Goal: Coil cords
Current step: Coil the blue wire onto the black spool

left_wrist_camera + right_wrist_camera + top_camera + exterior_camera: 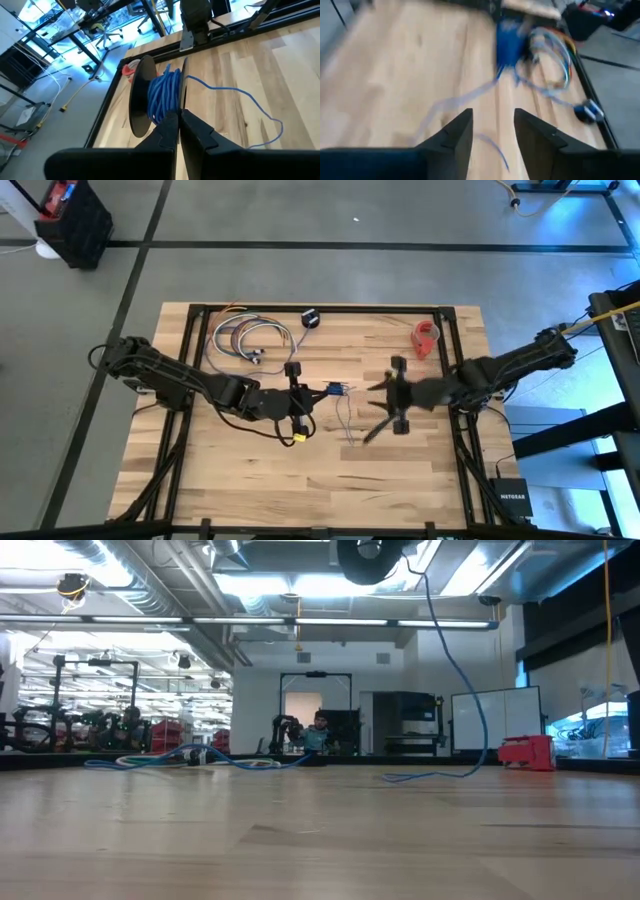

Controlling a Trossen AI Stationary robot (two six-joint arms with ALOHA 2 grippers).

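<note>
My left gripper (318, 393) is over the table's middle, shut on a black spool (150, 95) wound with blue cord (165, 95). The cord's loose end (250, 100) runs off the spool down to the table (430, 777). My right gripper (492, 130) is open and empty, just right of the spool (336, 390) in the high view (380, 408). A bundle of looped thin cords (245, 340) lies at the far left of the table, with a small black puck (310, 318) beside it. My left gripper pinches the rim of one black flange (184, 102) of the spool between its two fingers, at the flange's near edge. The spool stands on edge beyond the fingertips, lifted clear of the table. The loose cord hangs slack from it to the wood.
A red tape roll (427, 337) lies at the far right of the table. A black frame (320, 308) runs round the table's edges. Bare wood lies toward the near edge (320, 480).
</note>
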